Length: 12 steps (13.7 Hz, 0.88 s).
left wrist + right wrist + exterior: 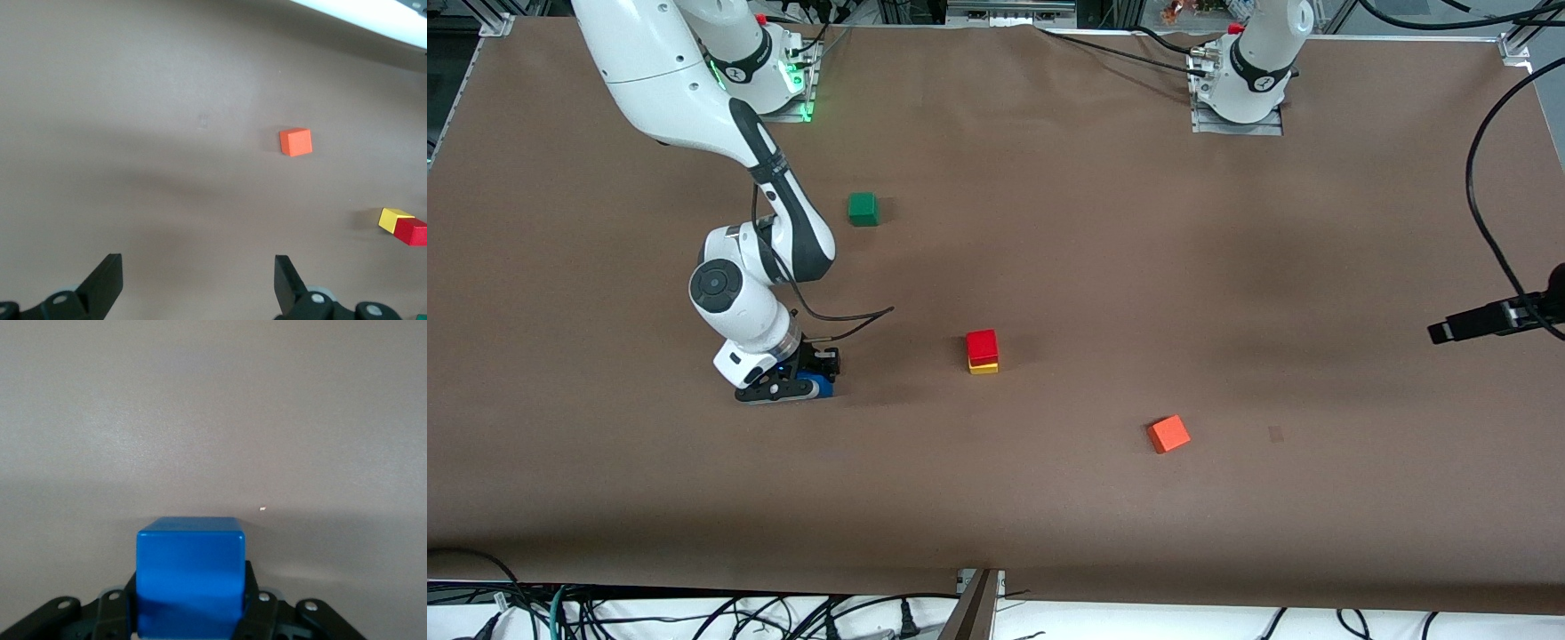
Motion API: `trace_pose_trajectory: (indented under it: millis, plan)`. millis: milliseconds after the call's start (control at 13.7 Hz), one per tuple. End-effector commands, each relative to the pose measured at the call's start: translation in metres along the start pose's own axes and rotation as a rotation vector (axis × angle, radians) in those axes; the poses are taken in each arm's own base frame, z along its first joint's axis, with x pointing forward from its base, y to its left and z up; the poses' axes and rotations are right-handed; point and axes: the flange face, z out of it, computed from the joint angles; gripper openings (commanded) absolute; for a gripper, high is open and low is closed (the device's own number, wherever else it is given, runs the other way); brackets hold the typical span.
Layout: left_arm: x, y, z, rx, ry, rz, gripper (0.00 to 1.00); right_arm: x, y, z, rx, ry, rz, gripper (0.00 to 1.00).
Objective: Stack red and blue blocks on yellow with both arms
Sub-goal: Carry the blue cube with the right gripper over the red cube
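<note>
Status: the red block [982, 345] sits on the yellow block [984, 367] near the middle of the tabletop [1103, 249], so the first tier is done. Remaining: the blue block [190, 577] goes on top of the red one.

My right pincer [796, 386] is down at the tabletop toward the right arm's end, clamped on the blue block; it is gripped but not yet lifted, as far as I can judge. My left pincer [199, 287] waits over bare tabletop at the left arm's end, fingers spread and empty.

The green cube [863, 209] and orange cube [1168, 434] lie apart, unused.

No legible brand, label or writing appears on any block.
</note>
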Motion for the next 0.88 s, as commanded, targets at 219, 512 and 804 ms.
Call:
trace_pose_trajectory:
  millis: [219, 512, 804]
  plan:
    - [0.005, -0.037, -0.001, 0.0, -0.011, -0.038, 1.0, -0.003, -0.102, -0.055, 0.071, -0.009, 0.074, 0.23]
    - [0.002, -0.035, 0.001, -0.004, -0.03, -0.034, 1.0, 0.013, -0.188, -0.12, 0.08, -0.026, 0.071, 0.24]
    - [-0.001, -0.037, -0.004, 0.006, -0.023, -0.041, 1.0, 0.001, -0.277, -0.147, -0.092, -0.038, -0.012, 0.24]
